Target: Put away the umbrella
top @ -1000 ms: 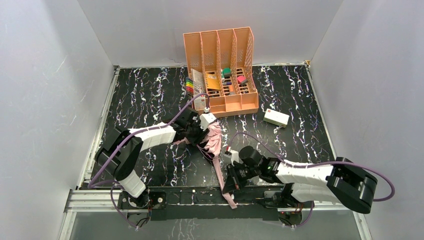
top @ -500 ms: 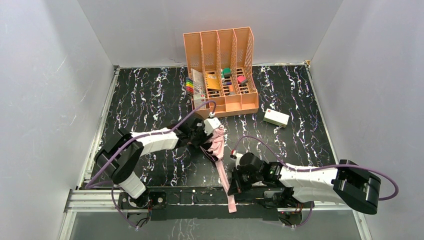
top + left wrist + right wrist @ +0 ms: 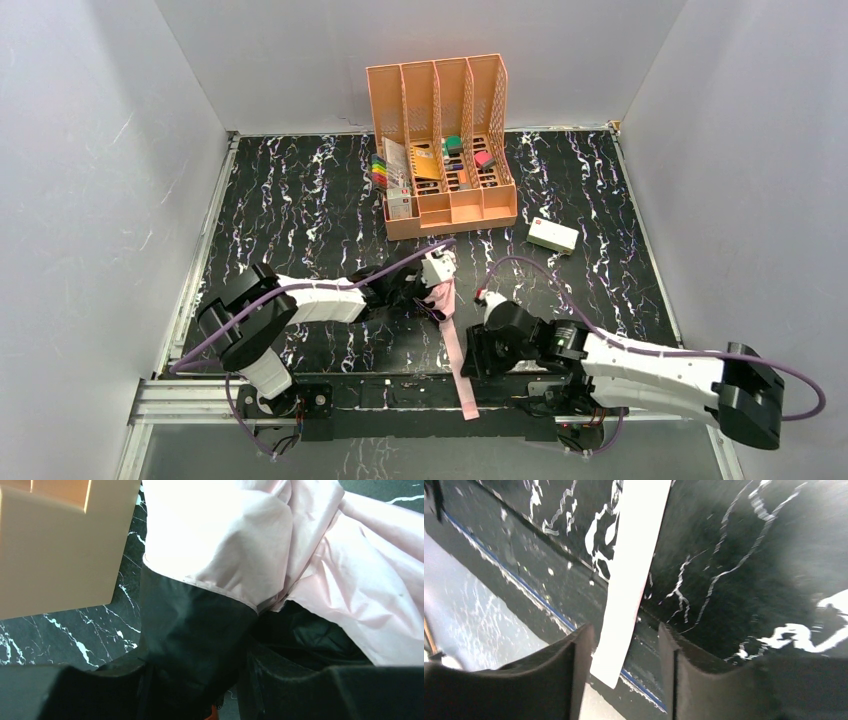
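Four-slot organiser [image 3: 452, 216] with small items [image 3: 456, 160]; left tool [image 3: 240, 680] clamped on umbrella [image 3: 215, 535], right tool [image 3: 624, 647] apart.

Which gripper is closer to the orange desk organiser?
Left. The left gripper is just in front of the orange desk organiser, gripping the umbrella. The right gripper is farther off at the table's near edge, open astride the pink strap.

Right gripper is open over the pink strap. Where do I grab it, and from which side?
Take the pink strap near its free end, which reaches past the table's near edge. It lies flat and straight, so come down from above with the right gripper straddling its width and close on its two long edges; probably easier there than mid-length.
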You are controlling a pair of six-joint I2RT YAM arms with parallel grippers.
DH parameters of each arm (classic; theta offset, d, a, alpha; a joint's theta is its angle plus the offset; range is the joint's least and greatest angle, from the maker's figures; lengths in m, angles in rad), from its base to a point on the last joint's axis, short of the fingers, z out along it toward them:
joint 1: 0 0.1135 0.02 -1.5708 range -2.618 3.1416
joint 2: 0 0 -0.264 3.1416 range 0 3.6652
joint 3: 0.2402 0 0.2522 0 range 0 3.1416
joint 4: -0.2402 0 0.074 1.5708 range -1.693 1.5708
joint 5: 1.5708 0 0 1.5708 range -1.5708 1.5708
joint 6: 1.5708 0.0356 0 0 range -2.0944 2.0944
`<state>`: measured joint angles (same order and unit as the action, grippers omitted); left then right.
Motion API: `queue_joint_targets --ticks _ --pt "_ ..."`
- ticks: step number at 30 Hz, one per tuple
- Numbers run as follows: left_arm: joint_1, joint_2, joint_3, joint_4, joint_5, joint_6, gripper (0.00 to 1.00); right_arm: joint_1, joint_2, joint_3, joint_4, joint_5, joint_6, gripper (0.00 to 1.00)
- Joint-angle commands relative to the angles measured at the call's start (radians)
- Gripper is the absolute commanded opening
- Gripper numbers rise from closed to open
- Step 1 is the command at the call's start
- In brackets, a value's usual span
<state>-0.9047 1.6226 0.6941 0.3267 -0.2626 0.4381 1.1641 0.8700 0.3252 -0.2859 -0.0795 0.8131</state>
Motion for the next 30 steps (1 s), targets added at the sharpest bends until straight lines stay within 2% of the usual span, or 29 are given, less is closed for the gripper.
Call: queue_joint_targets --ticks 1,4,10,12,15,21,26,30 --pt "-0.007 0.028 -0.077 -0.1 -0.041 0.036 0.0 -0.067 -0.102 0.099 -0.143 0.22 -0.014 0.64" --pt "-0.03 0.032 -0.086 -0.081 -0.051 0.049 0.0 -0.178 -0.108 0.147 -0.137 0.283 -0.092 0.69" --pt "-0.096 0.019 -0.126 -0.019 -0.105 0.096 0.0 -0.457 0.011 0.235 0.053 0.33 -0.338 0.67" --pt "-0.112 0.014 -0.133 -0.013 -0.11 0.106 0.0 -0.572 0.08 0.27 0.147 0.215 -0.423 0.67" --pt "-0.132 0.016 -0.137 -0.012 -0.114 0.128 0.0 -0.72 0.236 0.364 0.229 -0.092 -0.582 0.72" --pt "-0.174 0.036 -0.143 -0.008 -0.124 0.167 0.0 -0.789 0.536 0.591 0.247 -0.441 -0.878 0.77" --pt "-0.2 0.042 -0.15 0.006 -0.13 0.193 0.0 -0.789 0.736 0.802 0.049 -0.72 -1.152 0.85" --pt "-0.217 0.043 -0.157 0.012 -0.134 0.209 0.0 -0.773 0.829 0.918 -0.104 -0.767 -1.27 0.9"
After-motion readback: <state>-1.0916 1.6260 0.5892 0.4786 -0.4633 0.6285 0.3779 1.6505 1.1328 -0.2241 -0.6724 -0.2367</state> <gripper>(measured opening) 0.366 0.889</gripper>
